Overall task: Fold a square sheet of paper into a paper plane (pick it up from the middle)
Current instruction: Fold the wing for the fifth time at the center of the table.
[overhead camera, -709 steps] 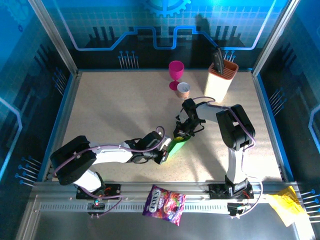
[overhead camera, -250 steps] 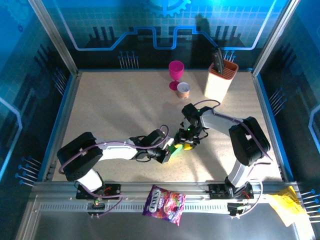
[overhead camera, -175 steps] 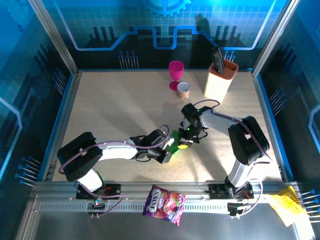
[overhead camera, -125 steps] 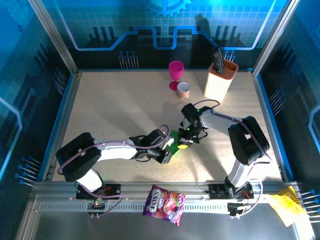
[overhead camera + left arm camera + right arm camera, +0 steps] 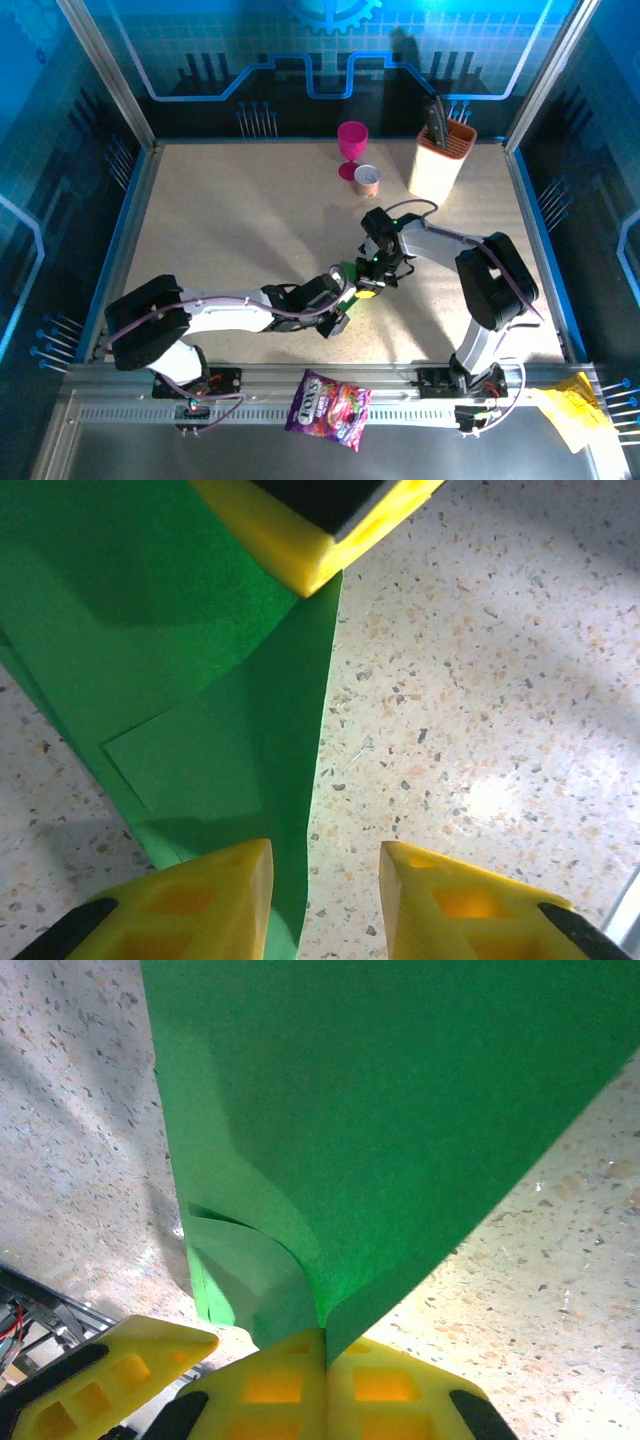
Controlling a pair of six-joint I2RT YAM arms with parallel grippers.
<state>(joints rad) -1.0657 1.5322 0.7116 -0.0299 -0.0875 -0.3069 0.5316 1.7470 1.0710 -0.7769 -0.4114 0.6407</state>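
The square sheet of paper (image 5: 380, 1110) is bright green and folded into overlapping layers, lifted off the table mid-front (image 5: 347, 273). My right gripper (image 5: 325, 1360) is shut on its lower edge, the fingers pressed together with the paper pinched between them; from above it sits at the paper's right side (image 5: 368, 288). My left gripper (image 5: 325, 885) is open just below the paper (image 5: 180, 680), whose free edge hangs in the gap beside the left finger (image 5: 200, 895), unclamped. In the top view the left gripper (image 5: 345, 308) is close under the right one.
At the back stand a pink goblet (image 5: 352, 145), a small cup (image 5: 367, 180) and a knife block (image 5: 441, 158). A purple snack bag (image 5: 328, 403) lies on the front rail, and crumpled yellow paper (image 5: 565, 405) sits at its right end.
My right gripper has shut on the green paper. My left gripper has opened and let go of it, and the left arm has shifted a little toward the right and front.
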